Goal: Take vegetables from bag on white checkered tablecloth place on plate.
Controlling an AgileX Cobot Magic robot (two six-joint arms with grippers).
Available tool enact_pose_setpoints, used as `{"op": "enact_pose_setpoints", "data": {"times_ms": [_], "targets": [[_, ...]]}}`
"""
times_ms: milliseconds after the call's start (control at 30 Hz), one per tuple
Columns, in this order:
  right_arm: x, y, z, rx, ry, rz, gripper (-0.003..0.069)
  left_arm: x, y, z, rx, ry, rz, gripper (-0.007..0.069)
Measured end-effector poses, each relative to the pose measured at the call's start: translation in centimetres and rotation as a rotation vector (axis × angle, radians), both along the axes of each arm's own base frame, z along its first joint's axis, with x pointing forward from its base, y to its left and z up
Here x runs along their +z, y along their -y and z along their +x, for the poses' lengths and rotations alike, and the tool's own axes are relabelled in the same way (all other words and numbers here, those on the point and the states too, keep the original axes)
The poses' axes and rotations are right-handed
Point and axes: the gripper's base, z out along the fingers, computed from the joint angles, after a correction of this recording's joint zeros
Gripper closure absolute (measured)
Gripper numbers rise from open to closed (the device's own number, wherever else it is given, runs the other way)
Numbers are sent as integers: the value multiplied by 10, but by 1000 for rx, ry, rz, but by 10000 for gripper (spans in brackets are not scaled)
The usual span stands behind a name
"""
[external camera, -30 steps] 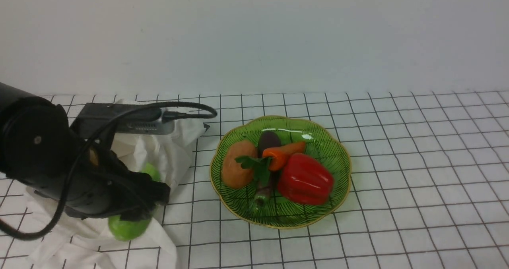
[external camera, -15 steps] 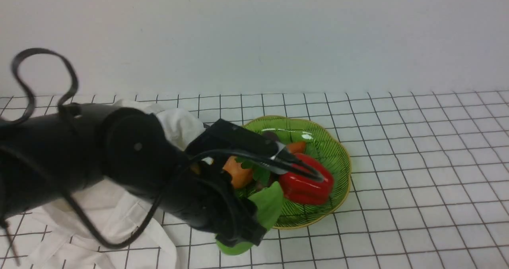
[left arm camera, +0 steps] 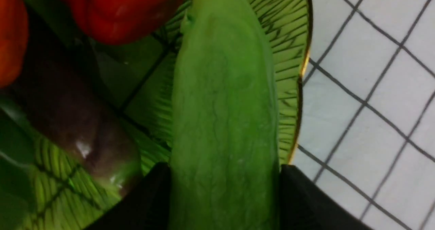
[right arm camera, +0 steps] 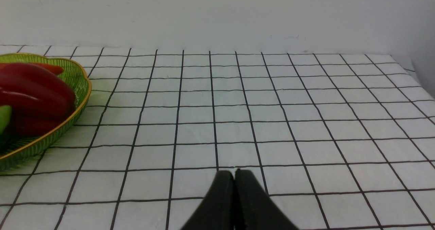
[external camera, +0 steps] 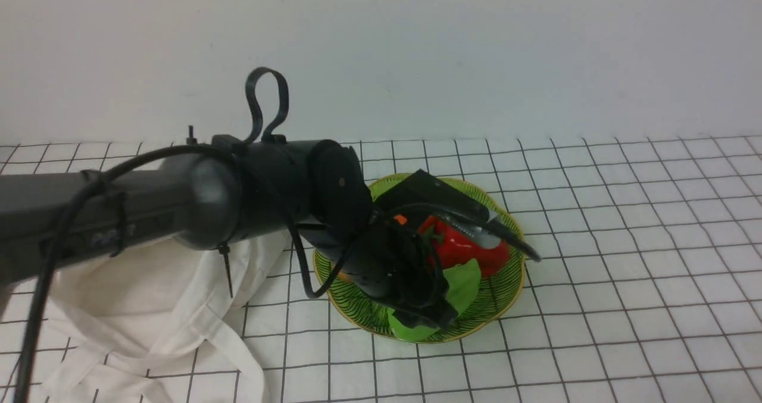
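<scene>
Dropping onto tablecloth [external camera: 625, 242]: the main worry. The gourd [left arm camera: 224, 87] hangs along the plate's near rim, so letting go here could send it rolling over the edge onto the cloth.
Left arm [external camera: 178, 212]: a loose tie [external camera: 227, 269] on it hangs just above the bag and might catch the fabric when the arm returns.
Bag [external camera: 149, 284]: slumped on the cloth under the arm, beside the plate.
Plate [external camera: 497, 299]: crowded, so pushing down could tip or slide it.
Pepper [external camera: 461, 251]: the gourd's tip is near it and the arm's cable [external camera: 512, 241] crosses it. Either could nudge it.
Left gripper [left arm camera: 224, 169]: pinching the gourd across its width, a finger on each side. The glossy skin may slip.
Right gripper [right arm camera: 234, 179]: fingers pressed together, empty, low over bare cloth.
Front view: shows the arm, bag and part of the plate, but the arm hides most of the gourd and the grip.
Left wrist view: shows the grip, the gold rim beside the gourd, and a dark vegetable [left arm camera: 68, 121] alongside. Whether the gourd touches the plate I cannot tell.
Right wrist view: the only one showing the right gripper.
</scene>
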Motion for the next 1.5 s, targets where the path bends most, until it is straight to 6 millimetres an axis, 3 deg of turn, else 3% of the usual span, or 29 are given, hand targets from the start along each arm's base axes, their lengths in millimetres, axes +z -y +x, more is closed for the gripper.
{"op": "enact_pose_setpoints", "data": {"times_ms": [267,367,533,667,767,900,933,967,1000,1033,1133,1267,1300,1433,1467,1500], "targets": [[0,0,0,0,0,0,675,-10,3,9,14,57,-9,272],[0,0,0,0,0,0,675,-9,4,11,16,72,-13,206],[0,0,0,0,0,0,675,-8,2,10,0,79,3,29],[0,0,0,0,0,0,675,7,0,8,-6,94,10,18],[0,0,0,0,0,0,675,45,-7,3,35,139,-1,118],[0,0,0,0,0,0,675,99,-26,-12,118,238,-22,370],[0,0,0,0,0,0,675,105,-29,-14,128,249,-24,386],[0,0,0,0,0,0,675,127,-40,-23,164,288,-30,496],[0,0,0,0,0,0,675,132,-43,-26,174,299,-31,521],[0,0,0,0,0,0,675,160,-60,-41,235,347,-42,594],[0,0,0,0,0,0,675,186,-81,-62,312,392,-72,622],[0,0,0,0,0,0,675,212,-124,-112,421,461,-150,632],[0,0,0,0,0,0,675,213,-126,-115,424,464,-152,632],[0,0,0,0,0,0,675,204,-163,-160,503,507,-222,632],[0,0,0,0,0,0,675,194,-173,-173,530,511,-244,632],[0,0,0,0,0,0,675,196,-175,-175,534,517,-256,632]]}}
